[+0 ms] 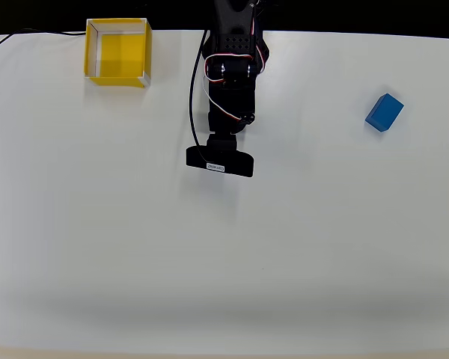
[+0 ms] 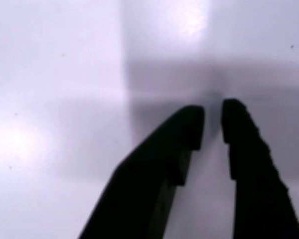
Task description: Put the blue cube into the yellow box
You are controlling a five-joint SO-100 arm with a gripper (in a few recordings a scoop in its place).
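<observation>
In the overhead view the black arm (image 1: 228,90) reaches down from the far edge of the white table (image 1: 224,262), its wrist camera bar crossing the middle. The blue cube (image 1: 384,112) sits alone on the table at the right, well apart from the arm. The yellow box (image 1: 118,51) stands open at the far left, near the table's far edge (a dark cable trails off beside it). In the wrist view the gripper (image 2: 213,122) hangs over bare table, its two dark fingers (image 2: 189,130) nearly together with a thin gap, pinching nothing.
</observation>
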